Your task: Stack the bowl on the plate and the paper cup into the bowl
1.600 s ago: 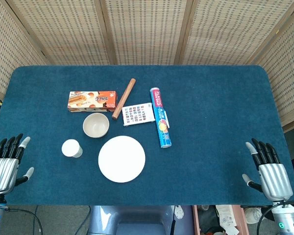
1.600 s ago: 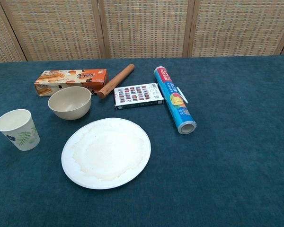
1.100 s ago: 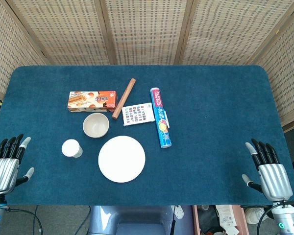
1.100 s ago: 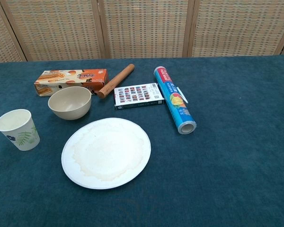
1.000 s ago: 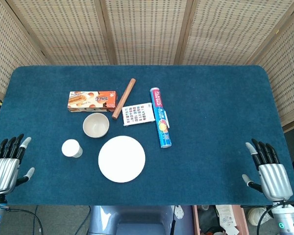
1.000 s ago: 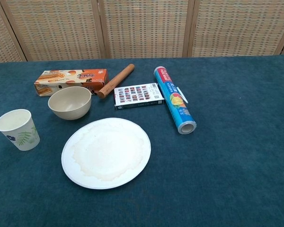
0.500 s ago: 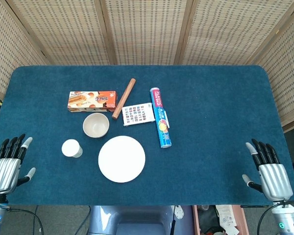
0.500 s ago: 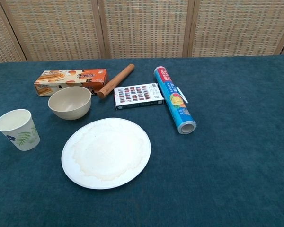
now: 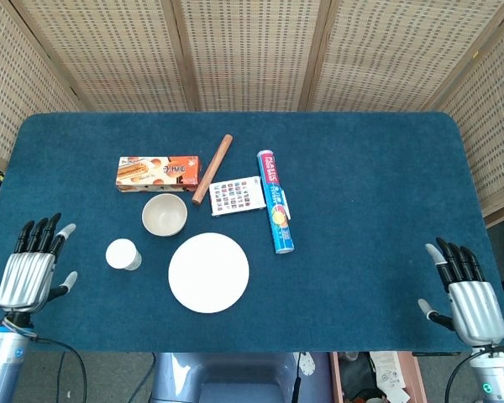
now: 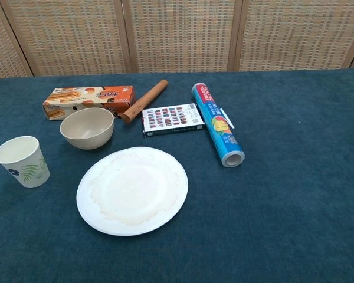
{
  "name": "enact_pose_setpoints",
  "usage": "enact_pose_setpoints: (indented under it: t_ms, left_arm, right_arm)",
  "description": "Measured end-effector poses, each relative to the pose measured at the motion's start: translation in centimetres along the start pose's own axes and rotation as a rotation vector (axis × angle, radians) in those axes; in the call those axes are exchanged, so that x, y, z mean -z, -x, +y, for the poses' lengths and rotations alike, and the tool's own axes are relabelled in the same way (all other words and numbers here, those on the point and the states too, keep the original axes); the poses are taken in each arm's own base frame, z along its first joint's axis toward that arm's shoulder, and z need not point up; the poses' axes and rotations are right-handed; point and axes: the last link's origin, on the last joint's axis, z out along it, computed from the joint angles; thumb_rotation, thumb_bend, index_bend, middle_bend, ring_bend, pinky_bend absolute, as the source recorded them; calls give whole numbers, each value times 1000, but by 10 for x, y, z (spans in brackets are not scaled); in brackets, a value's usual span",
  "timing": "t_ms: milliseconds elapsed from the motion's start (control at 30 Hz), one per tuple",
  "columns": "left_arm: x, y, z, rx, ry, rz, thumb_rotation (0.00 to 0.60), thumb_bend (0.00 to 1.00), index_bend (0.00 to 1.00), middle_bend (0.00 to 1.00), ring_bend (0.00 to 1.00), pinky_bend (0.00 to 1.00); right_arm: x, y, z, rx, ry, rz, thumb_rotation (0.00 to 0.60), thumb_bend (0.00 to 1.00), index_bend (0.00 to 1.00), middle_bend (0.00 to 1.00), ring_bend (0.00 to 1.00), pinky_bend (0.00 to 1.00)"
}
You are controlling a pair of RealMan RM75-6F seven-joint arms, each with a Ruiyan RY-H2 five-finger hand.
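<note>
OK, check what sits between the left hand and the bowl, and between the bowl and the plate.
The paper cup stands close to the line from the left hand to the bowl, just below it, so a low reach could clip it. Between the bowl and the plate there is only bare table cloth; nothing visible blocks that move.

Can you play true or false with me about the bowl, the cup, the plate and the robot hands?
1. The bowl sits on the plate. False: it stands on the table beside the plate, toward the far side.
2. The paper cup stands upright on the table. True.
3. The left hand holds the cup. False: it is empty, fingers apart, near the table's edge.
4. The right hand holds nothing. True.
5. The plate has nothing on it. True.
</note>
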Motion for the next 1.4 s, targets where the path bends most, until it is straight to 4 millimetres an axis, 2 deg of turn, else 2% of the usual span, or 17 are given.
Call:
enact_pose_setpoints:
  t_ms: [300,733,867,1133,1400]
  left_arm:
    - [-44,2,32,-44,42,-43,600,257,262,0,0,0]
    - [-97,28,96,-91,89,-73,600,264,325,0,0,0]
    - [-106,34,112,-108,94,-86,600,268,343,0,0,0]
    - [-117,55,131,-153,83,-131,600,269,353,0,0,0]
    - [-124,76,139,-187,73,-176,600,271,359,0,0,0]
  right_arm:
    - [0,0,1,-4,0,-4,600,201,33,0,0,0]
    - [-1,-2,3,-23,5,0,600,201,33,0,0,0]
    - [-1,-3,5,-34,8,2,600,201,33,0,0,0]
    - [0,-6,9,-53,13,9,600,201,33,0,0,0]
    - [-1,-7,11,-66,17,10,600,201,33,0,0,0]
